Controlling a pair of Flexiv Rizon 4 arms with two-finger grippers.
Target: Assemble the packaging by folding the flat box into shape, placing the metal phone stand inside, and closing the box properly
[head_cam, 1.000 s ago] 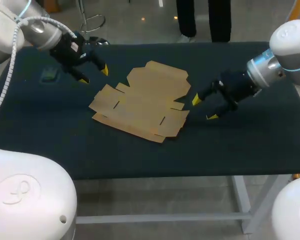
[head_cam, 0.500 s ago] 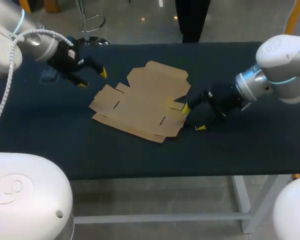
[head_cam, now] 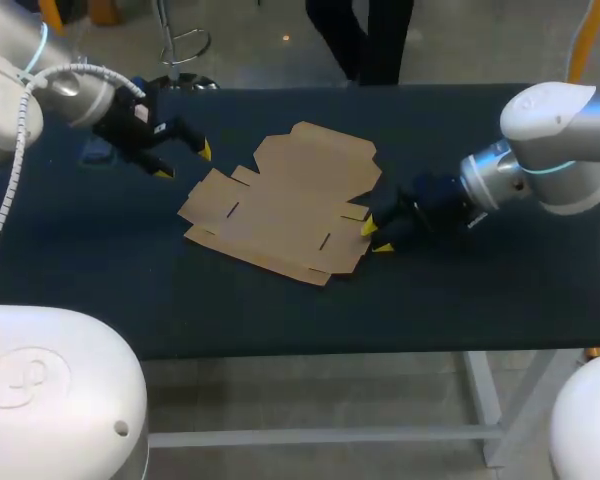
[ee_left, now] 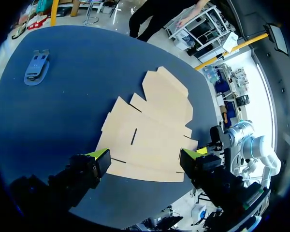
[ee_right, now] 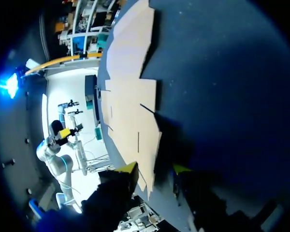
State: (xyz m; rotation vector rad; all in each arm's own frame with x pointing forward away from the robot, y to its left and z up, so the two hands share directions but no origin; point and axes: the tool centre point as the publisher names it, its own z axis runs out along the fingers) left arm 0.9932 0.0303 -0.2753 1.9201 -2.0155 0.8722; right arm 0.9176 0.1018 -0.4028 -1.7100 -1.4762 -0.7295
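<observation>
Since the earlier frames, the right gripper [head_cam: 373, 236] has been brought leftward from open tabletop to the right edge of the flat box [head_cam: 285, 205], and its fingers have been narrowed; the left gripper [head_cam: 183, 160] has barely moved. The box is seen lying completely flat just left of the middle of the dark table [head_cam: 480, 290], with no panel raised. In the right wrist view a corner flap of the box is seen between the 2 yellow tips, which are partly open; a dark gap is seen beside 1 finger, so a grip is not judged to be made yet. The left gripper is held wide open above the table, at the box's upper-left side, with nothing in it. The metal phone stand [ee_left: 36, 67] is seen lying flat on the table, well apart from the box, beyond the left gripper. The task is judged to be at its very start: folding, loading the stand and closing all remain undone.
</observation>
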